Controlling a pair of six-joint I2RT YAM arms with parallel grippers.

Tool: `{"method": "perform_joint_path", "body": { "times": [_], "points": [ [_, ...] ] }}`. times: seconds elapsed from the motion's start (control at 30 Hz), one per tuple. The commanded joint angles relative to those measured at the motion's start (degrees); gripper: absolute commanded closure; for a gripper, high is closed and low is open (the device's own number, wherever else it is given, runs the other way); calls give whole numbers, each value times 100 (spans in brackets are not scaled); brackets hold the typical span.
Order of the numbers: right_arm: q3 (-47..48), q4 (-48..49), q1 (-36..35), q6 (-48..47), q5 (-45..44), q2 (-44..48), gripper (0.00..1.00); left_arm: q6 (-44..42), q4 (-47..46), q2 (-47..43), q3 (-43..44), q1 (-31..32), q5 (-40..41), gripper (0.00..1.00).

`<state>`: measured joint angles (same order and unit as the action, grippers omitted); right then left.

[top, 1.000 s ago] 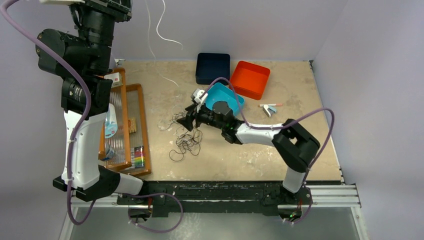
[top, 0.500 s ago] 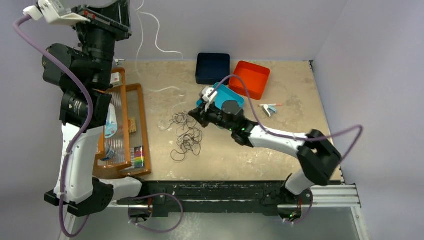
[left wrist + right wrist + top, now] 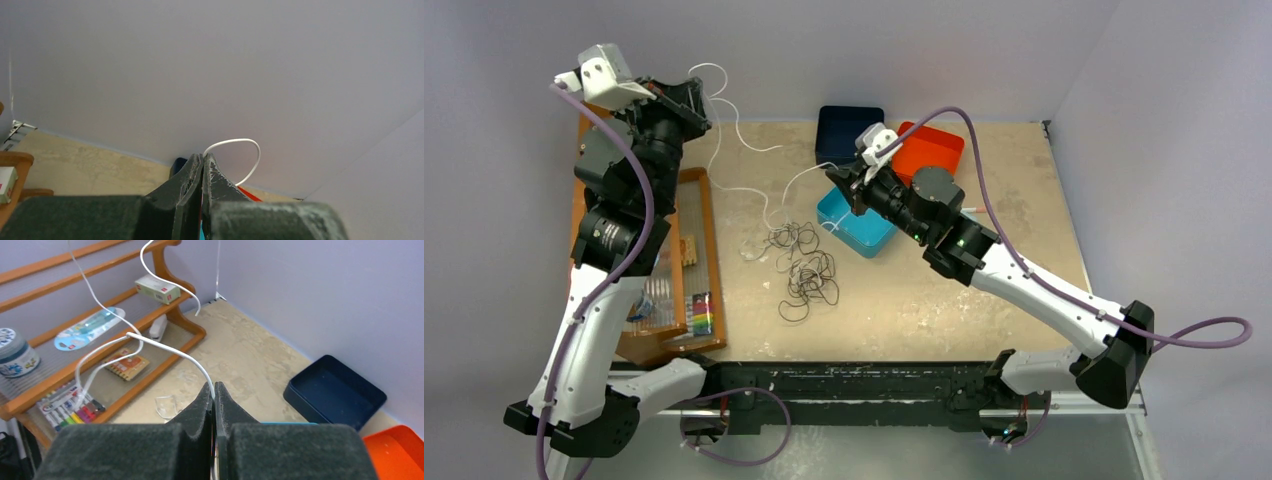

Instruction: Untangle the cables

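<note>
- Left arm [image 3: 614,230] reaches up to the upper left of the overhead frame. The left jaws are pressed together, raised above the surface [image 3: 894,310] near the back wall.
- In the left wrist view the left jaws pinch the white cable [image 3: 235,141]. A short loop of it arches out to the right of the tips, against the lilac wall.
- Right arm [image 3: 1024,285] stretches diagonally from lower right toward centre. The right jaws are pressed together above the far-left corner of the teal tray [image 3: 856,228].
- In the right wrist view the white cable [image 3: 175,352] runs into the closed tips of the right jaws, so we record a pinch here too.
- From overhead, the white cable hangs slack between the two grips, curving over the upper-centre of the surface. Part of it dips toward the tangle.
- Dark cables [image 3: 806,275] lie in a loose knot on the surface, centre frame, just left of the teal tray. Neither arm touches them.
- Navy tray [image 3: 849,135] and orange tray [image 3: 936,158] sit side by side at the far edge, behind the right jaws.
- Wooden rack [image 3: 714,270] stands along the left side, with markers and small packets on it.
</note>
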<state>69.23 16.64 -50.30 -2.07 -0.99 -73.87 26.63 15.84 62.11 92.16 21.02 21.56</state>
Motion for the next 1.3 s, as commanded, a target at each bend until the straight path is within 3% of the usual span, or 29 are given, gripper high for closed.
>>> {"method": "perform_joint_path", "body": {
  "times": [0.0,0.27,0.43,0.63,1.0,1.27],
  "points": [
    [325,-466,3,-355,-392,-91,100,-43,-80,-205,-249,0,175,100],
    [402,-827,222,160,-505,-110,100,235,-29,3,-899,1,-535,100],
    [363,-1009,1114,803,404,-175,100,574,-537,450,-1303,-1,-1291,100],
    [174,-976,2087,1325,903,-151,100,1178,-1578,1279,-1686,82,-2184,100],
    [-61,-710,3244,1856,1305,-314,100,1270,-2375,2881,-1445,727,-2471,100],
    [-89,-563,3492,1820,1557,-683,100,1185,-2713,3600,-1510,772,-2060,100]
  ]
}}
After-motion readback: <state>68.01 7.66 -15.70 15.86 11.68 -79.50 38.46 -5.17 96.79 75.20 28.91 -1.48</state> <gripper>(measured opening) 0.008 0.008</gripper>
